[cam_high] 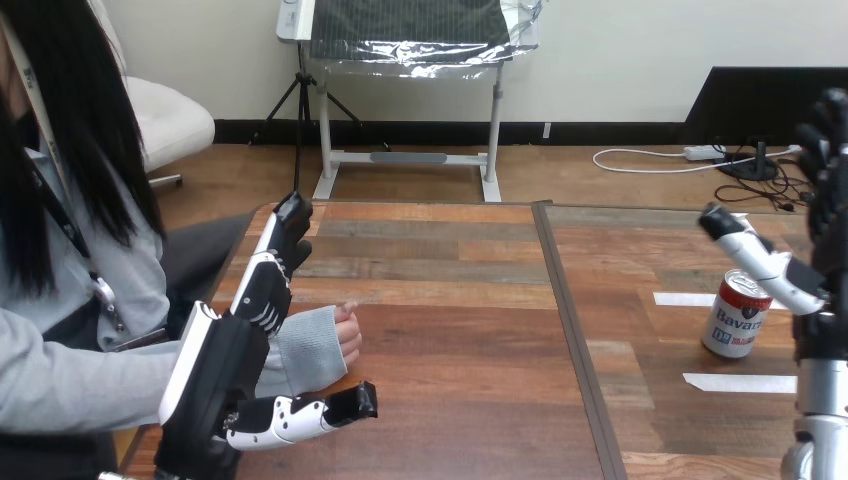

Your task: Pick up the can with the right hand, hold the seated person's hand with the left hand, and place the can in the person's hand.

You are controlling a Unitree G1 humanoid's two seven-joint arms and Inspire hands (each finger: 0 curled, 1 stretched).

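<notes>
A red and white can (pixel 737 314) stands upright on the right half of the wooden table (pixel 450 330). My right hand (pixel 826 215) hangs open at the view's right edge, just right of and above the can. Its thumb (pixel 758 256) reaches out over the can's top without closing on it. At the left, the person's hand (pixel 346 333) in a grey sleeve rests on the table as a loose fist. My left hand (pixel 215 375) is open beside that wrist: its straight fingers (pixel 272 275) point up, away from the sleeve, and its thumb (pixel 312 412) lies under it.
Two white tape strips (pixel 686 298) (pixel 740 382) lie on the table by the can. A dark seam (pixel 568 320) splits the tabletop into two halves. The person sits close at the table's left side.
</notes>
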